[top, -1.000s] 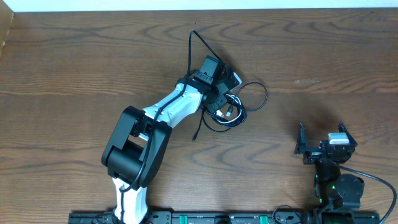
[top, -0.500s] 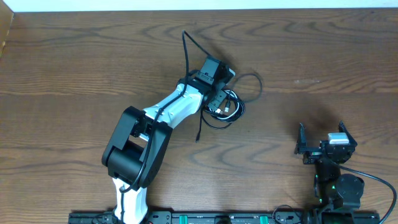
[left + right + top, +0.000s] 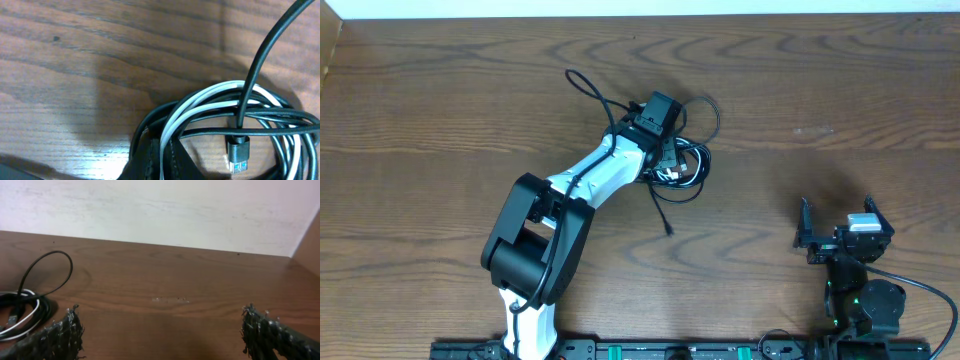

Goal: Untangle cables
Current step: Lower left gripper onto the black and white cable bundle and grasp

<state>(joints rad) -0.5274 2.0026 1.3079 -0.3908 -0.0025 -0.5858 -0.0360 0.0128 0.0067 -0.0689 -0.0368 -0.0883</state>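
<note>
Black and white strands make up the cables (image 3: 688, 165), which lie in one tangled coil on the wooden tabletop (image 3: 440, 110), slightly toward 12 o'clock from its centre. The left tool (image 3: 668, 158) sits directly on the coil's 9 o'clock side.

In the left wrist view, the left tool (image 3: 160, 150) has its two dark pads pressed together. The white cable (image 3: 200, 107) and at least one of the black cables (image 3: 260, 131) run into the pinch, so the tool is clamped on the coil. A black plug (image 3: 238, 155) with a metal tip hangs inside the loops at 4 o'clock from the pads.

Strand layout, overhead view:
- The left arm's own black cable loops out toward 10 o'clock.
- One black strand arcs over toward 1 o'clock.
- A free black end trails toward 6 o'clock and rests on the tabletop.

Left arm pose: the base stands at the 6 o'clock edge, the black elbow housing sits above it, and the white forearm link reaches toward 1 o'clock to the coil.

Right arm pose: folded close to its base near the 5 o'clock corner, well apart from the coil. The right tool (image 3: 837, 215) points toward 12 o'clock with its fingers (image 3: 60, 335) spread wide and nothing between them. In the right wrist view, the coil (image 3: 22, 307) appears at the 9 o'clock edge with one black loop raised off the tabletop.
</note>
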